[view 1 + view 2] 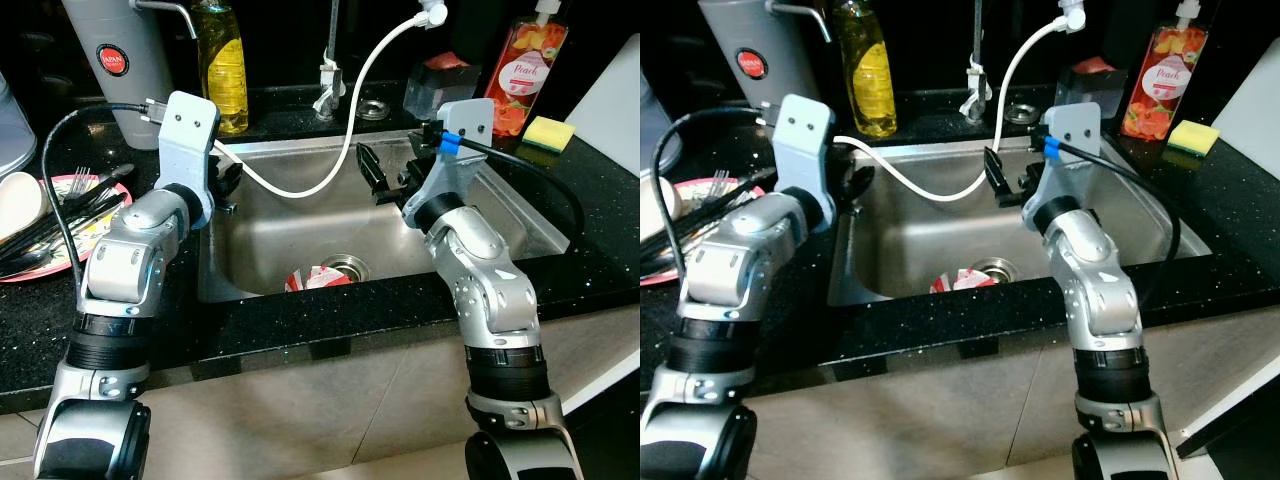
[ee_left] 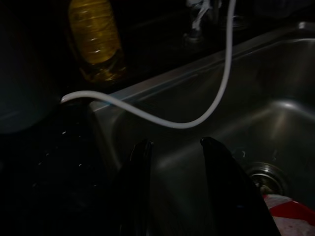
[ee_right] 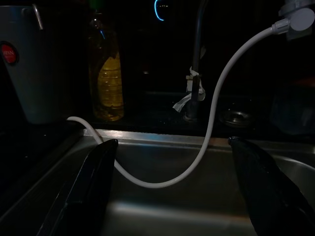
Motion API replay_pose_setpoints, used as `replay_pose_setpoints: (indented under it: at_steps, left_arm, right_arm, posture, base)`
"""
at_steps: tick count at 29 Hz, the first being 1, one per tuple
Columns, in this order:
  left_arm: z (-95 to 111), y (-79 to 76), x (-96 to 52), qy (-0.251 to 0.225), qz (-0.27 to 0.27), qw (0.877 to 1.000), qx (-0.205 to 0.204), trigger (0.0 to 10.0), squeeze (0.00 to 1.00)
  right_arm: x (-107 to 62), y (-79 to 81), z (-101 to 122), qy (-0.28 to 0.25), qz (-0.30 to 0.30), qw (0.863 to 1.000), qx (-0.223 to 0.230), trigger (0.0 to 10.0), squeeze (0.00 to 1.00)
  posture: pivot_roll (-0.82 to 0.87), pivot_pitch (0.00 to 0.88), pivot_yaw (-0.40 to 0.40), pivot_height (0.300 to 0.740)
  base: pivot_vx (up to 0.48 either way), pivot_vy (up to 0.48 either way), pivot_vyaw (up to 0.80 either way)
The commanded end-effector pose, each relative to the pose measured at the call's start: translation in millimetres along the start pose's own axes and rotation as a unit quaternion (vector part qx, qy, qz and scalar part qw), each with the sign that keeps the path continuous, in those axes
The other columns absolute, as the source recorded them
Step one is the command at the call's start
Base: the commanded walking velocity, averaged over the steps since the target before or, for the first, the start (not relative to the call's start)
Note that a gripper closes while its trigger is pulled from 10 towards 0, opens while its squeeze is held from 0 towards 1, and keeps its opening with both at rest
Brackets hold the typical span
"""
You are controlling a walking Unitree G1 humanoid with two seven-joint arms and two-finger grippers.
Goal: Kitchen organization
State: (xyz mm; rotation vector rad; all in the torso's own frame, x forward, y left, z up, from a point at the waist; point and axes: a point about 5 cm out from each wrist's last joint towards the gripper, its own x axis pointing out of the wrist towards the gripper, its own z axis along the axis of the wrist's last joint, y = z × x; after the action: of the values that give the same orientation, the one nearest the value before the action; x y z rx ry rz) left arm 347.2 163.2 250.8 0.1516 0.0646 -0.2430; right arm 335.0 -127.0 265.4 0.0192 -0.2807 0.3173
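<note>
Red-and-white crumpled wrapper (image 1: 318, 279) lies beside the drain in the stainless steel sink (image 1: 500, 210). We hold our left gripper (image 2: 174, 147) slightly open near the sink's left rim and our right gripper (image 3: 172, 147) spread wide above the basin, a white hose (image 1: 350, 150) drooping between them.

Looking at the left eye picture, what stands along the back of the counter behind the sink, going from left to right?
Grey jug → yellow bottle → tap base → dark tub with red lid → peach soap bottle → yellow sponge.
</note>
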Motion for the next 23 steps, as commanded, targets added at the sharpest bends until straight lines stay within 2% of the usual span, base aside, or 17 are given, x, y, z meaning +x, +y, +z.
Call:
replay_pose_setpoints:
  at_steps: [1, 4, 5, 6, 7, 8, 10, 12, 13, 14, 16, 18, 19, 20, 21, 22, 23]
  left_arm:
    - [-4.8, 5.0, -1.8, 0.012, 0.007, 1.0, -0.001, 10.0, 0.0]
    - [-6.2, 19.4, -5.3, 0.015, 0.047, 0.999, -0.001, 10.0, 0.0]
    - [-6.2, 19.4, -5.3, 0.015, 0.047, 0.999, -0.001, 10.0, 0.0]
    - [-13.2, 35.6, -5.0, 0.037, 0.111, 0.993, -0.019, 10.0, 0.0]
    - [-13.2, 35.6, -5.0, 0.037, 0.111, 0.993, -0.019, 10.0, 0.0]
    - [-15.9, 41.2, -5.1, 0.045, 0.134, 0.99, -0.024, 10.0, 0.0]
    - [-23.8, 56.8, -6.7, 0.065, 0.191, 0.979, -0.007, 10.0, 0.0]
    - [-30.8, 69.9, -10.6, 0.081, 0.237, 0.968, -0.009, 10.0, 0.0]
    - [-30.8, 69.9, -10.6, 0.081, 0.237, 0.968, -0.009, 10.0, 0.0]
    - [-31.9, 80.7, -15.7, 0.083, 0.277, 0.957, -0.019, 10.0, 0.0]
    - [-31.5, 84.4, -17.3, 0.082, 0.289, 0.954, -0.023, 10.0, 0.0]
    - [-29.8, 99.8, -24.2, 0.077, 0.325, 0.942, -0.043, 10.0, 0.0]
    - [-29.3, 110.9, -29.7, 0.073, 0.351, 0.932, -0.056, 10.0, 0.0]
    - [-29.3, 110.9, -29.7, 0.073, 0.351, 0.932, -0.056, 10.0, 0.0]
    - [-30.0, 120.1, -34.5, 0.074, 0.375, 0.922, -0.068, 10.0, 0.0]
    - [-30.0, 120.1, -34.5, 0.074, 0.375, 0.922, -0.068, 10.0, 0.0]
    - [-30.4, 126.1, -37.6, 0.075, 0.388, 0.916, -0.072, 10.0, 0.0]
  right_arm:
    - [2.1, -2.1, 1.0, -0.003, -0.004, 1.0, -0.003, 10.0, 0.0]
    - [3.0, -0.9, 1.2, -0.005, -0.003, 1.0, -0.004, 10.0, 0.0]
    - [3.0, -0.9, 1.2, -0.005, -0.003, 1.0, -0.004, 10.0, 0.0]
    - [2.6, -1.2, 0.5, -0.005, -0.004, 1.0, -0.005, 10.0, 0.0]
    - [2.6, -1.2, 0.5, -0.005, -0.004, 1.0, -0.005, 10.0, 0.0]
    - [2.3, -1.4, 0.2, -0.005, -0.005, 1.0, -0.005, 10.0, 0.0]
    - [1.8, -1.2, -0.8, -0.004, -0.005, 1.0, -0.005, 10.0, 0.0]
    - [1.4, -0.9, -1.7, -0.003, -0.004, 1.0, -0.007, 10.0, 0.0]
    - [1.4, -0.9, -1.7, -0.003, -0.004, 1.0, -0.007, 10.0, 0.0]
    - [1.6, -2.4, -1.2, -0.005, -0.005, 1.0, -0.007, 10.0, 0.0]
    - [1.7, -2.9, -1.0, -0.005, -0.007, 1.0, -0.007, 10.0, 0.0]
    - [2.3, -2.4, -1.0, -0.005, -0.007, 1.0, -0.006, 10.0, 0.0]
    - [2.8, -1.4, -1.8, -0.005, -0.005, 1.0, -0.006, 10.0, 0.0]
    - [2.8, -1.4, -1.8, -0.005, -0.005, 1.0, -0.006, 10.0, 0.0]
    - [3.1, -1.1, -2.4, -0.004, -0.004, 1.0, -0.005, 10.0, 0.0]
    - [3.1, -1.1, -2.4, -0.004, -0.004, 1.0, -0.005, 10.0, 0.0]
    - [3.1, -1.1, -2.5, -0.005, -0.005, 1.0, -0.004, 10.0, 0.0]
  posture:
    - [0.07, 0.0, -0.008, 0.74]
    - [0.06, 0.0, -0.006, 0.74]
    - [0.06, 0.0, -0.006, 0.74]
    - [0.06, 0.0, 0.0, 0.74]
    - [0.06, 0.0, 0.0, 0.74]
    - [0.06, 0.0, 0.0, 0.74]
    - [0.06, 0.0, 0.0, 0.74]
    - [0.06, 0.0, 0.004, 0.74]
    - [0.06, 0.0, 0.004, 0.74]
    - [0.06, 0.0, 0.004, 0.74]
    - [0.06, 0.0, 0.004, 0.74]
    - [0.07, 0.0, 0.0, 0.74]
    - [0.07, 0.0, 0.003, 0.74]
    - [0.07, 0.0, 0.003, 0.74]
    - [0.07, 0.0, 0.004, 0.74]
    - [0.07, 0.0, 0.004, 0.74]
    - [0.07, 0.0, 0.004, 0.74]
  base:
    - [0.0, 0.0, 0.0]
    - [0.0, 0.0, 0.0]
    - [0.0, 0.0, 0.0]
    - [0.0, 0.0, 0.0]
    - [0.0, 0.0, 0.0]
    - [0.0, 0.0, 0.0]
    - [0.0, 0.0, 0.0]
    - [0.0, 0.0, 0.0]
    - [0.0, 0.0, 0.0]
    - [0.0, 0.0, 0.0]
    - [0.0, 0.0, 0.0]
    - [0.0, 0.0, 0.0]
    - [0.0, 0.0, 0.0]
    - [0.0, 0.0, 0.0]
    - [0.0, 0.0, 0.0]
    - [0.0, 0.0, 0.0]
    - [0.0, 0.0, 0.0]
